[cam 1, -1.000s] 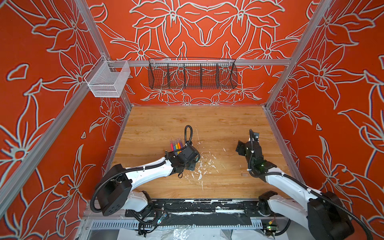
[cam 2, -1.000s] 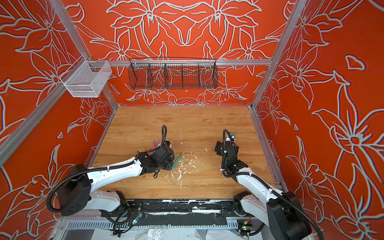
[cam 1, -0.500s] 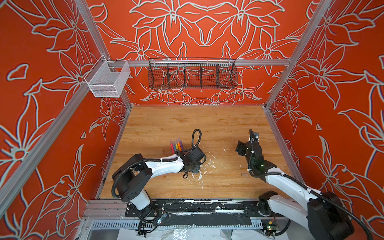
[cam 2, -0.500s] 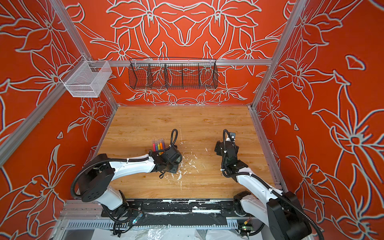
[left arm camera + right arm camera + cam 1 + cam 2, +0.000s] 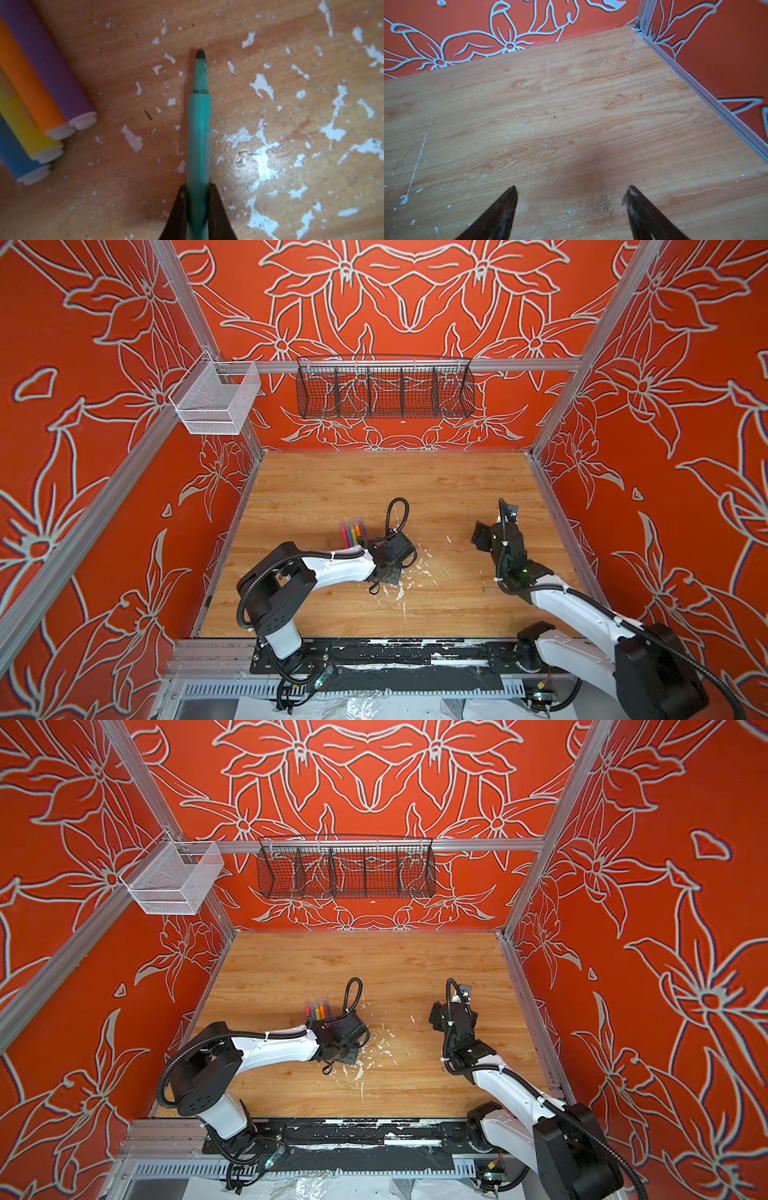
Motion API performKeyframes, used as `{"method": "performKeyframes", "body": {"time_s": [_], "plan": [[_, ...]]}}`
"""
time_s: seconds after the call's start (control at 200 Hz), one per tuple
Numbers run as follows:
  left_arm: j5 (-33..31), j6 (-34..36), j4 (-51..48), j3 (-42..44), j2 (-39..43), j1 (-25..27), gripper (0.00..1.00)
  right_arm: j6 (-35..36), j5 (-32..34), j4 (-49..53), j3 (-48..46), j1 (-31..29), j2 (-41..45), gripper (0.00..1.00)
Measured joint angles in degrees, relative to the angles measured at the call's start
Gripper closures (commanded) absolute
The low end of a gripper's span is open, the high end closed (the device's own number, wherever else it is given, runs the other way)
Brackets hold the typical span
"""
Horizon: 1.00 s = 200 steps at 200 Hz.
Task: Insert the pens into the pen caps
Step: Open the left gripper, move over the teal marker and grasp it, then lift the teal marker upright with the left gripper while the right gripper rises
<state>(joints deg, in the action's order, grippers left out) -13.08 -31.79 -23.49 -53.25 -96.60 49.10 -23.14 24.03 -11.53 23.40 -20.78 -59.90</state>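
Left gripper (image 5: pixel 197 193) fingers are clenched on the uncapped green pen (image 5: pixel 199 128). Right gripper (image 5: pixel 572 191) fingers are released, spread wide above the desk (image 5: pixel 571 104).

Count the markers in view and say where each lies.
6. The green marker is clamped in the left gripper, tip uncapped. Purple marker, orange marker, yellow marker and blue marker lie side by side nearby. Pink marker ends that row in a top view. Arm may hide others.
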Motion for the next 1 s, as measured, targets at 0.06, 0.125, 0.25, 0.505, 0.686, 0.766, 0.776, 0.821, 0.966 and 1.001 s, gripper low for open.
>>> {"method": "performKeyframes", "body": {"time_s": [0.06,0.125,0.25,0.505,0.686,0.766,0.776,0.821,0.966,1.001], "plan": [[-0.8,0.1,-0.3,-0.6,-0.6,0.1,0.94,0.0,0.0,0.0,0.0,0.0,0.0,0.16],[-1.5,0.3,-0.7,-1.6,-1.4,0.1,0.97,0.0,0.0,0.0,0.0,0.0,0.0,0.16],[-2.2,0.5,-1.6,-3.4,-2.8,0.1,1.0,0.0,0.0,0.0,0.0,0.0,0.0,0.16],[6.0,1.1,-6.6,-6.8,-0.1,0.0,1.0,0.0,-0.1,0.0,0.0,0.0,0.0,0.16],[10.9,1.4,-9.4,-15.7,9.1,0.0,1.0,0.0,-0.1,0.0,0.0,0.0,0.0,0.16],[10.4,1.8,-8.6,-18.2,12.3,0.0,1.0,0.0,-0.1,0.0,0.0,0.0,0.0,0.16],[10.3,1.9,-8.2,-18.2,12.7,0.0,1.0,0.0,-0.1,0.0,0.0,0.0,0.0,0.16],[9.3,2.4,-5.8,-16.9,14.6,0.0,1.0,0.0,-0.1,0.0,0.0,0.0,0.0,0.16],[7.6,4.9,3.7,-5.2,18.7,0.0,1.0,0.2,0.0,-1.1,0.2,0.0,-1.0,0.18],[7.6,6.0,5.2,-2.7,18.8,0.0,1.0,0.1,0.0,-0.8,0.7,0.0,-1.7,0.21]]}}
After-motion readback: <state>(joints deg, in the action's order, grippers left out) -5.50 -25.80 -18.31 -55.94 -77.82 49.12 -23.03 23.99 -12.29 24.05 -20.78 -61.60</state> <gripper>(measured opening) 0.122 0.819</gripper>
